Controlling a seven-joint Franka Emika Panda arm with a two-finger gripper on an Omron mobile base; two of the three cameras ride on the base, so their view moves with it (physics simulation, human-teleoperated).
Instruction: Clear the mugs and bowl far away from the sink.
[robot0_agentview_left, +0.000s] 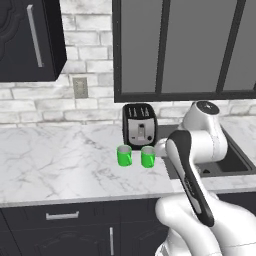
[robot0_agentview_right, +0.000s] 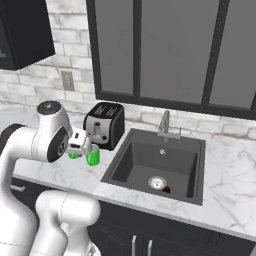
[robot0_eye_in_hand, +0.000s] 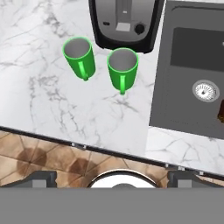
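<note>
Two bright green mugs stand upright side by side on the marble counter in front of the toaster. The left mug (robot0_eye_in_hand: 79, 57) (robot0_agentview_left: 124, 155) and the right mug (robot0_eye_in_hand: 122, 68) (robot0_agentview_left: 148, 156) each turn a handle toward the counter's front edge. My gripper (robot0_eye_in_hand: 113, 178) hovers above and in front of them, open wide with nothing between its fingers. In the right base view my hand covers part of one mug, and the other mug (robot0_agentview_right: 93, 157) shows beside it. The sink (robot0_eye_in_hand: 197, 74) (robot0_agentview_right: 160, 165) lies just right of the mugs. The bowl is out of view.
A black toaster (robot0_agentview_left: 139, 125) (robot0_agentview_right: 104, 125) stands right behind the mugs. A chrome faucet (robot0_agentview_right: 165, 122) rises at the sink's back, and a small brown object (robot0_agentview_right: 166, 189) lies by the drain (robot0_eye_in_hand: 205, 90). Marble counter (robot0_agentview_left: 50, 160) stretches left of the mugs.
</note>
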